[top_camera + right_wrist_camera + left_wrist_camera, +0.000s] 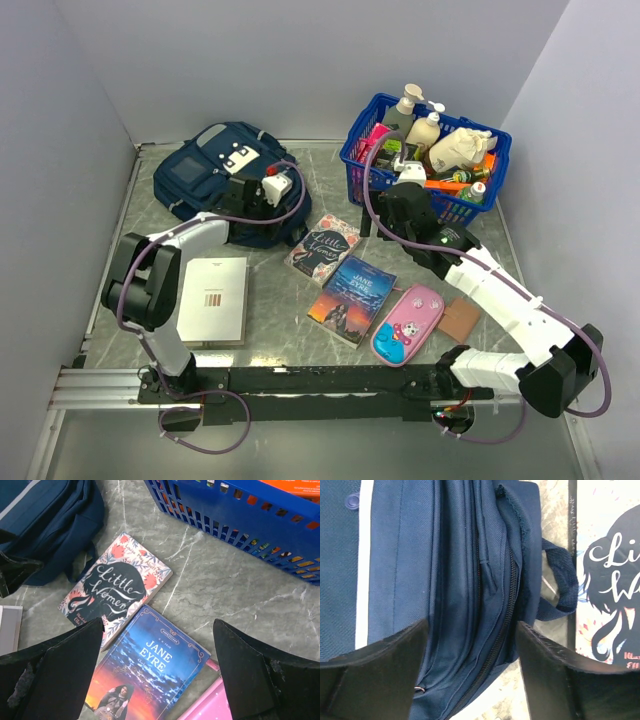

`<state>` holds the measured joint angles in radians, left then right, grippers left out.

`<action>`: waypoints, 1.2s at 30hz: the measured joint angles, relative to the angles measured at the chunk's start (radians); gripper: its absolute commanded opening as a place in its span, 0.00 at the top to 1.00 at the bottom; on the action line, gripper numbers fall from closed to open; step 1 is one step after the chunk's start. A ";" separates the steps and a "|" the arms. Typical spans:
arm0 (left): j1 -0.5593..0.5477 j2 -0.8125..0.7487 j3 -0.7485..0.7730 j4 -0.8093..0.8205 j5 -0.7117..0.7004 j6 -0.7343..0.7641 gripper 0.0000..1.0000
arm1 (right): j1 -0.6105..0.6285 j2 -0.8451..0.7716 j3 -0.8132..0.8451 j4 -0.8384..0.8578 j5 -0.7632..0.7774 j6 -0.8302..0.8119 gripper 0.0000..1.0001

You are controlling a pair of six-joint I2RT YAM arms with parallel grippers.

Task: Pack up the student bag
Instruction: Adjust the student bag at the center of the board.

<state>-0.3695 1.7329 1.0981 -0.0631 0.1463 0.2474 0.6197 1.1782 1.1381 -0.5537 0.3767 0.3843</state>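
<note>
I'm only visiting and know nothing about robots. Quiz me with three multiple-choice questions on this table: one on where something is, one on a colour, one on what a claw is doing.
1. Where is the Little Women book?
A. held up in the air
B. flat on the table beside the student bag
C. tucked inside the student bag

2. What colour is the pencil case?
A. green
B. pink
C. yellow

3. What is the right gripper doing?
A. open, holding nothing
B. shut tight, empty
C. squeezing something

Answers:
1. B: it lies flat on the table, just right of the bag.
2. B: its cover is plainly pink.
3. A: its fingers stand wide apart over the Jane Eyre book, gripping nothing.
</note>
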 measured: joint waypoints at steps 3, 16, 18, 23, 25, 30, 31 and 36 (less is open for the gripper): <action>-0.004 0.002 0.000 0.004 -0.016 0.005 0.54 | 0.000 -0.002 -0.002 0.001 -0.002 -0.002 0.03; -0.019 0.051 0.109 -0.082 -0.062 -0.003 0.99 | 0.000 -0.090 -0.069 0.019 -0.004 -0.004 0.04; -0.016 0.037 0.146 -0.114 -0.066 -0.006 0.99 | 0.000 -0.112 -0.083 0.030 -0.006 -0.003 0.04; 0.008 0.002 0.301 -0.200 -0.065 -0.010 0.99 | 0.000 -0.153 -0.114 0.037 -0.019 -0.003 0.04; 0.016 -0.021 0.357 -0.206 -0.066 -0.008 0.99 | 0.000 -0.157 -0.116 0.037 -0.023 -0.003 0.04; 0.034 -0.106 0.476 -0.253 -0.088 0.010 0.99 | 0.000 -0.168 -0.116 0.038 -0.029 -0.004 0.04; 0.041 -0.119 0.503 -0.274 -0.092 0.014 0.99 | 0.000 -0.171 -0.116 0.038 -0.030 -0.004 0.04; 0.048 -0.197 0.584 -0.400 -0.072 0.030 0.99 | 0.000 -0.183 -0.116 0.038 -0.032 -0.008 0.05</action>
<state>-0.3218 1.5356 1.6825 -0.4629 0.0746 0.2771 0.6193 0.9947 1.0218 -0.5156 0.3450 0.3759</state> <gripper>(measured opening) 0.035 0.957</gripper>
